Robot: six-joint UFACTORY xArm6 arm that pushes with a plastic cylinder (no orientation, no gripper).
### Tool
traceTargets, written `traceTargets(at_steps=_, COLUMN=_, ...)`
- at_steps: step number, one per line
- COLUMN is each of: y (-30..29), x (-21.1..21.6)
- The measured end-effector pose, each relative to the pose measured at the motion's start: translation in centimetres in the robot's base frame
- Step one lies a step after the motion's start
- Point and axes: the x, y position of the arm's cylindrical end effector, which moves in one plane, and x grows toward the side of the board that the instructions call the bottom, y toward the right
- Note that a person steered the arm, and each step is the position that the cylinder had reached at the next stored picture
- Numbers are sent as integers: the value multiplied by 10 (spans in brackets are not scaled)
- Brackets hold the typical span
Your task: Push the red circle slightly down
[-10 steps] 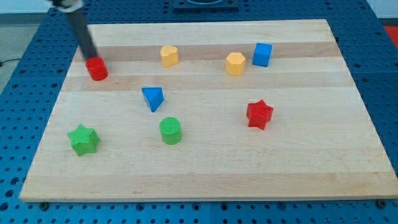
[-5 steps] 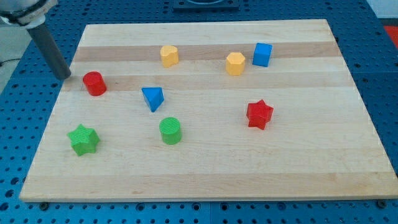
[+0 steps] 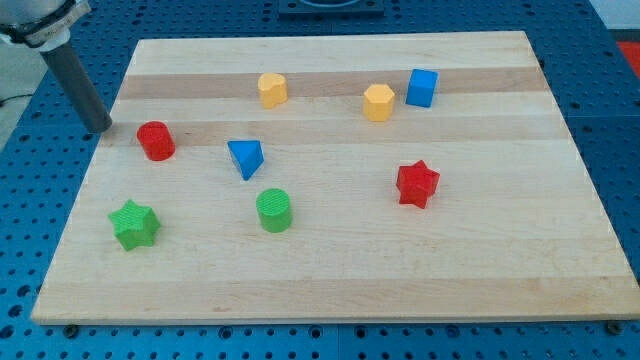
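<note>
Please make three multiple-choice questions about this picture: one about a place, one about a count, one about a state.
1. Where is my tip relative to the red circle?
A. to the view's left of it
B. to the view's right of it
C. below it

2. How many star blocks lie on the board?
A. one
B. two
C. four

3. Does my tip touch the red circle?
A. yes
B. no, a gap shows
C. it rests on top

Answers:
1. A, the rod ends at the board's left edge.
2. B, the green star and the red star.
3. B, bare wood lies between them.
</note>
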Motion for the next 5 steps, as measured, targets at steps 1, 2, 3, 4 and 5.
traceTargets(at_steps=1, y=0, x=0)
traceTargets(at_steps=2, y=0, x=1)
traceTargets(at_steps=3, y=2, x=1)
traceTargets(at_steps=4, y=3, x=1)
traceTargets(at_steps=5, y=3, x=2)
